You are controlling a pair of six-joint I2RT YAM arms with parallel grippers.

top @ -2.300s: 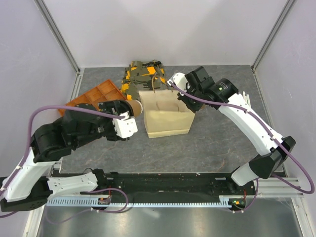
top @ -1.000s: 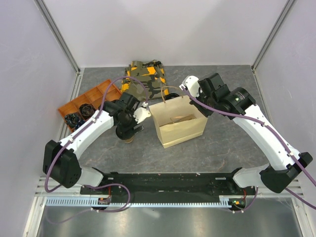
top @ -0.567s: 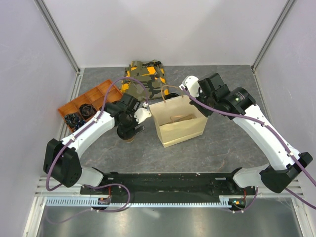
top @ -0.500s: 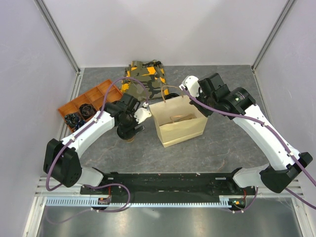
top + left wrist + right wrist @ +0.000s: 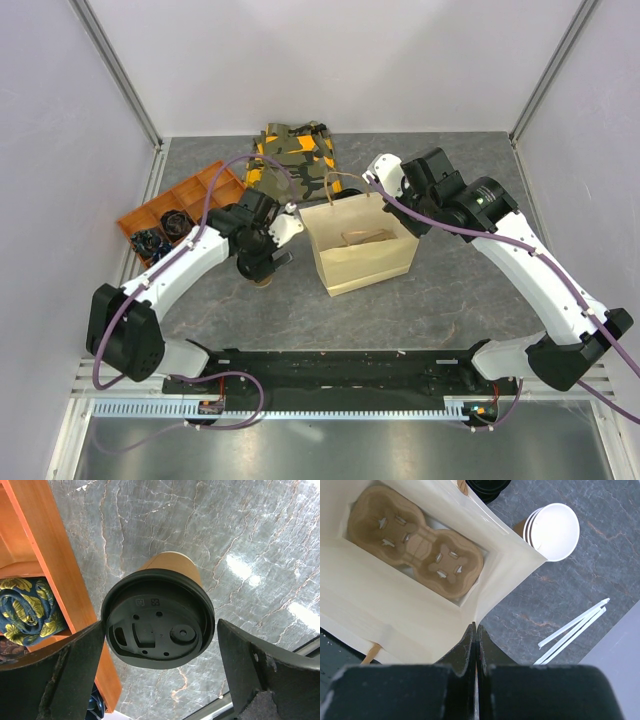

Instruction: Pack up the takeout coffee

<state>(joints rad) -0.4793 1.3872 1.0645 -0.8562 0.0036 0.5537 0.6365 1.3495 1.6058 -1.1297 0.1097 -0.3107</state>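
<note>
The takeout coffee [image 5: 158, 619], a brown paper cup with a black lid, stands upright on the grey table, left of the paper bag [image 5: 365, 250]. My left gripper [image 5: 160, 625] hangs over it, open, one finger on each side of the lid. In the top view the cup [image 5: 262, 282] is mostly hidden under that gripper [image 5: 262, 265]. My right gripper [image 5: 476, 629] is shut on the bag's upper rim [image 5: 485, 600] and holds its mouth open. A brown cup carrier [image 5: 415, 540] lies on the bag's bottom.
An orange compartment tray [image 5: 175, 205] with patterned items sits to the left, its edge [image 5: 50, 565] close to the cup. A camouflage cloth [image 5: 292, 150] lies behind the bag. Stacked lidless cups [image 5: 552, 530], white straws [image 5: 575, 625] and black lids [image 5: 485, 486] lie beyond the bag.
My left gripper's jaws have spread wider around the cup's lid. The bag's near-left corner has shifted slightly left. The right gripper stays shut on the rim.
</note>
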